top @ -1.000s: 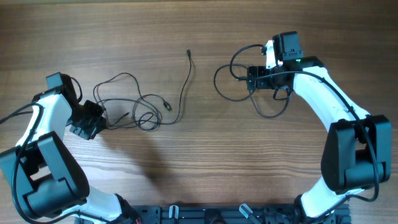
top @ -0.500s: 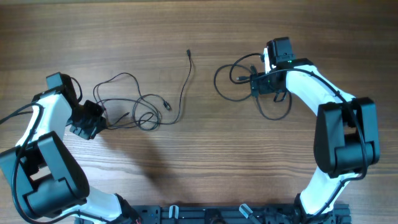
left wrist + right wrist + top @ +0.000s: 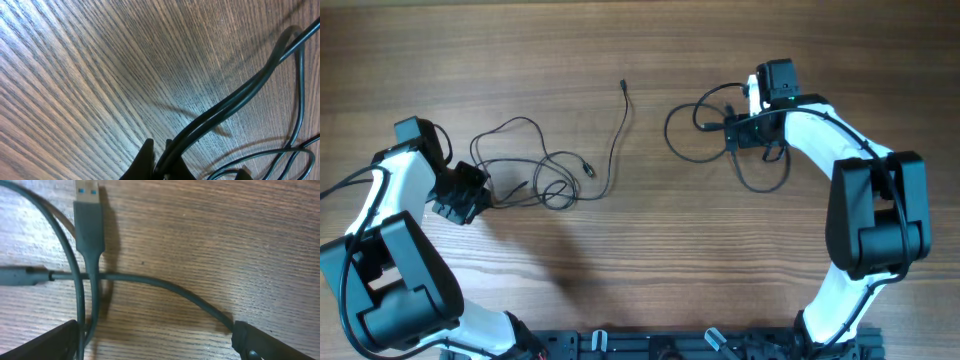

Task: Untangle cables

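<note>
My left gripper (image 3: 480,195) is pressed together on two strands of the cables (image 3: 235,98). The wrist view cuts the fingertips off at its bottom edge, so I can barely see the pinch itself. That tangle lies left of centre in the overhead frame. My right gripper (image 3: 155,341) is spread wide at upper right overhead, above a second looped cable. Its plug (image 3: 88,210) sits upper left in the wrist view, tip cut off. The arm hides part of that loop on the table (image 3: 640,260).
</note>
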You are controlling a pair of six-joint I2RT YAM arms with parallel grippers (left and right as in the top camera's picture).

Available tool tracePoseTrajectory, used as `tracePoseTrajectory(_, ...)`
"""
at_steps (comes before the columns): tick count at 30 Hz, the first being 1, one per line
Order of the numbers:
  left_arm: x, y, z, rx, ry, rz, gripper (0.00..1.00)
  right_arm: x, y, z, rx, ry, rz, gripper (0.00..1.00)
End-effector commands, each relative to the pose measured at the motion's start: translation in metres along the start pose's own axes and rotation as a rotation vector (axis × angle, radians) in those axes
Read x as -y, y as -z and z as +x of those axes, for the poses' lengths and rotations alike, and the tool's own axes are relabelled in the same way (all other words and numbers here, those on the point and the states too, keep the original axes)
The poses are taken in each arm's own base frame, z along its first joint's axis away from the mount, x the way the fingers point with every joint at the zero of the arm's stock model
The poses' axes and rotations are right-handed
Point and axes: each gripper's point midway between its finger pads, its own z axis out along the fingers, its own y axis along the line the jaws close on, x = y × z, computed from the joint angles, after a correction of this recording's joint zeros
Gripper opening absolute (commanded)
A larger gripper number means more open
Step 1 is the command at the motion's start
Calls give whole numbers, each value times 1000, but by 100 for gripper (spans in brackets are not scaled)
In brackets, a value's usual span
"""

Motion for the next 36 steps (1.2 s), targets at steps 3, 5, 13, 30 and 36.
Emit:
tracePoseTrajectory(3, -3, -3, 1, -7, 13, -13, 4, -18, -21, 16, -57, -47, -103, 84)
tracePoseTrajectory(5, -3, -3, 1, -6, 13, -13, 4, -14, -26, 21, -73, -47, -78, 66)
tracePoseTrajectory(13, -3, -3, 1, -6, 13, -13, 4, -9, -38, 33, -118, -49, -46, 4)
tracePoseTrajectory(30, -3, -3, 0, -2, 13, -10, 4, -15, 110, -51, 253, -54, -124, 4)
tracePoseTrajectory(36, -2, -3, -1, 3, 12, -6, 4, 43, 225, -81, 576, -125, 72, 4)
